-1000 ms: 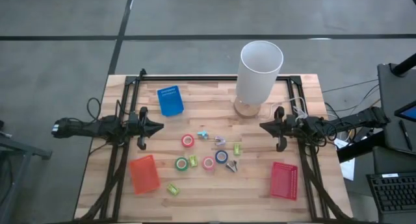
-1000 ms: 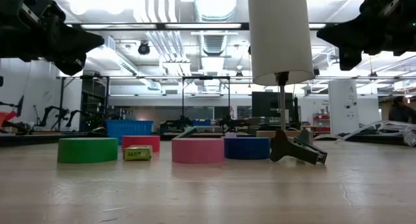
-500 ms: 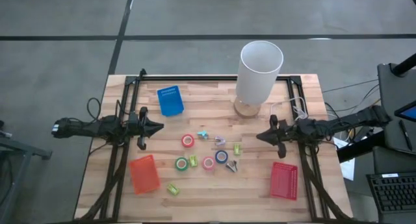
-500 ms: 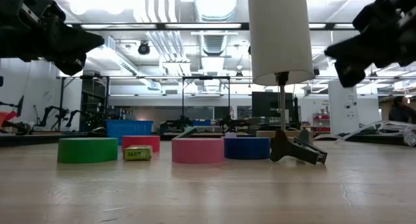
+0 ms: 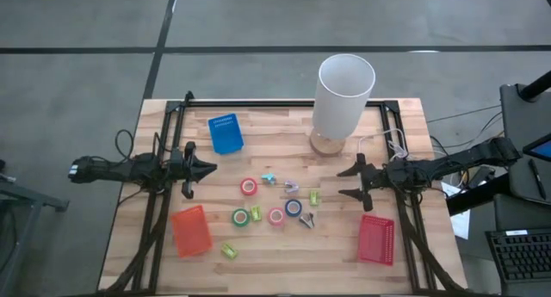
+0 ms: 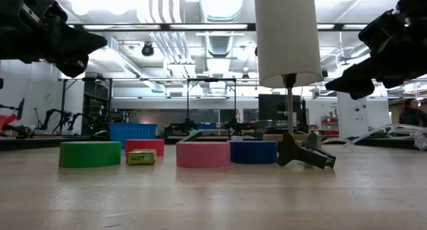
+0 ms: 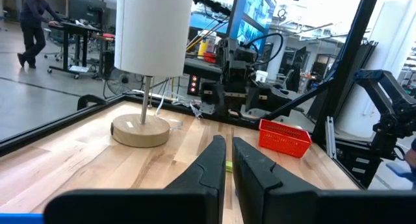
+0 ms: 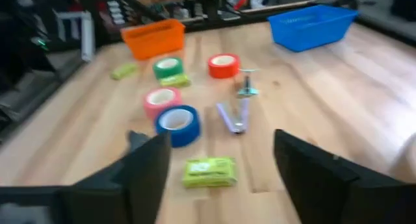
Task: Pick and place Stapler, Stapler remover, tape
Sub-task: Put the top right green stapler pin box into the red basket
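Observation:
Four small tape rolls lie flat mid-table: red [image 5: 249, 187], green [image 5: 240, 217], pink [image 5: 275, 216] and blue [image 5: 294, 207]. Among them lie small yellow-green stapler-like blocks [image 5: 315, 196], a purple staple remover [image 8: 233, 117], a teal one [image 5: 269, 178] and a dark one [image 6: 305, 153]. My right gripper [image 5: 342, 182] hovers open to the right of the pile and points at it, slanting slightly down. In its wrist view its fingers [image 8: 148, 164] frame the blue tape [image 8: 177, 124] and a yellow-green block [image 8: 209, 171]. My left gripper [image 5: 212, 169] waits shut and level, left of the pile.
A white lamp [image 5: 344, 95] stands at the back, right of centre. A blue basket [image 5: 225, 133] sits back left, an orange one [image 5: 191, 230] front left, and a red one [image 5: 376, 238] front right, below my right arm. Bare wood lies around the pile.
My right gripper has sunk and tipped its fingers downward, easing toward the pile at mid-table. Its fingers, shut a second ago, have spread wide apart. Nothing on the table has moved.

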Robot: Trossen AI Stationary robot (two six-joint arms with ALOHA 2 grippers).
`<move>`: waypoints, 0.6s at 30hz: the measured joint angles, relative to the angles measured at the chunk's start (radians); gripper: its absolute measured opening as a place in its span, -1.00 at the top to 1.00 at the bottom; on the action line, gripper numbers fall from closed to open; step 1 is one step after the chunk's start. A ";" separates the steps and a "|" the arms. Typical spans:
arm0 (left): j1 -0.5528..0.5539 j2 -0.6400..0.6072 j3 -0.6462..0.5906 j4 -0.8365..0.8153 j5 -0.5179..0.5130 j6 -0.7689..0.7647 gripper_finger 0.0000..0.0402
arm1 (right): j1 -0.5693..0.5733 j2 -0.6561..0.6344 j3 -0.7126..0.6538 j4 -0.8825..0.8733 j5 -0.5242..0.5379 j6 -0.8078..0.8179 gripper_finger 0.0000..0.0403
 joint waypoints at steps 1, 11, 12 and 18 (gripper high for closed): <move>0.000 0.000 0.000 0.000 0.000 0.000 0.85 | 0.000 -0.001 0.000 -0.003 0.002 -0.026 -0.50; 0.000 0.000 0.000 0.000 0.000 0.000 0.85 | 0.000 0.001 0.000 -0.072 0.109 -0.038 -0.68; 0.000 0.000 0.000 0.000 0.000 0.000 0.85 | -0.004 0.001 0.000 -0.084 0.115 -0.031 -0.67; 0.000 0.000 0.000 0.000 0.000 0.000 0.85 | -0.015 0.002 0.000 -0.159 0.109 0.023 -0.62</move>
